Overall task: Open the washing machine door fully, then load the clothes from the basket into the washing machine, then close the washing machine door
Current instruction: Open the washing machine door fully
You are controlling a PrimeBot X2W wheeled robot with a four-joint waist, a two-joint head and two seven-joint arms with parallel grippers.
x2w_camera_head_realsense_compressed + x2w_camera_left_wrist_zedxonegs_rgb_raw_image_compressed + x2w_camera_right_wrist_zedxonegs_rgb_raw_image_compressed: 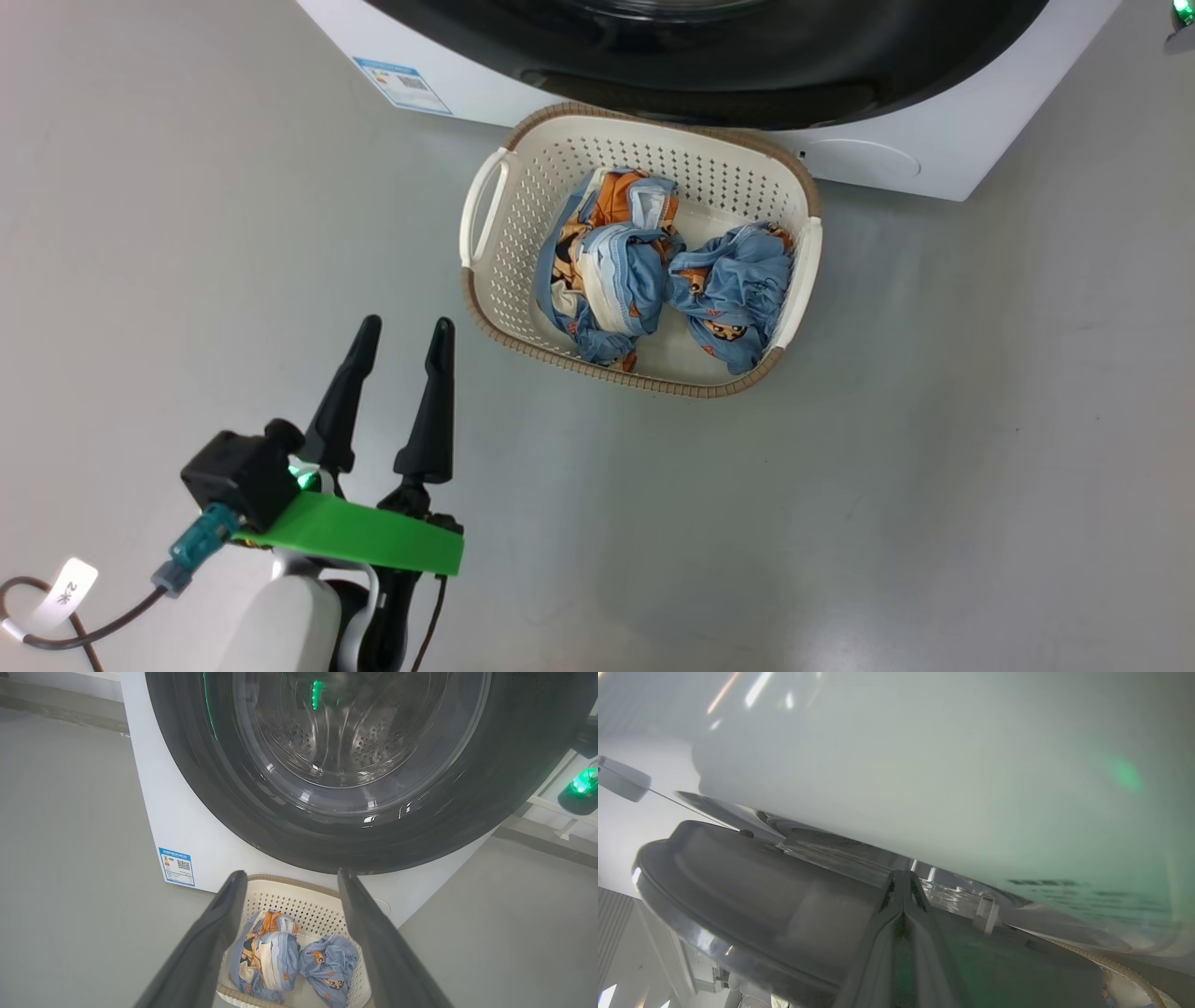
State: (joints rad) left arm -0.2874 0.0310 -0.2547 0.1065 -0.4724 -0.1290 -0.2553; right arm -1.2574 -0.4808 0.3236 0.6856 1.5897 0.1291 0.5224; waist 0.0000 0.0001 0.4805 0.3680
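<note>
Step in hand: opening the washing machine door (355,751), as I judge it; nothing has been loaded yet.
Door state: in the right wrist view its glossy black rim stands ajar from the washing machine (187,812), and in the left wrist view the steel drum shows through the glass. The latch has let go.
Right arm: the right gripper (902,882) has its fingers pressed together with nothing visible between them. The tips are at the gap between the door's edge and the white front, probably to hook or pry the rim outward.
Laundry holder: the basket (523,215) stands on the grey floor (187,233) just in front of the machine, its far rim below the door's lower arc, which keeps the lift to the drum short.
Load: the clothes (611,266) are two light-blue printed bundles lying side by side inside the basket, touching each other.
Left arm: the left gripper (407,327) has its fingers spread wide and holds nothing. It hangs over the floor to the left of the basket, near it but apart, likely kept clear of the door's swing and ready for the cloth.
Marker: a blue label sticker (403,84) sits low on the machine's front, left of the door.
Risk: closed fingertips may slip off so glossy a rim.
</note>
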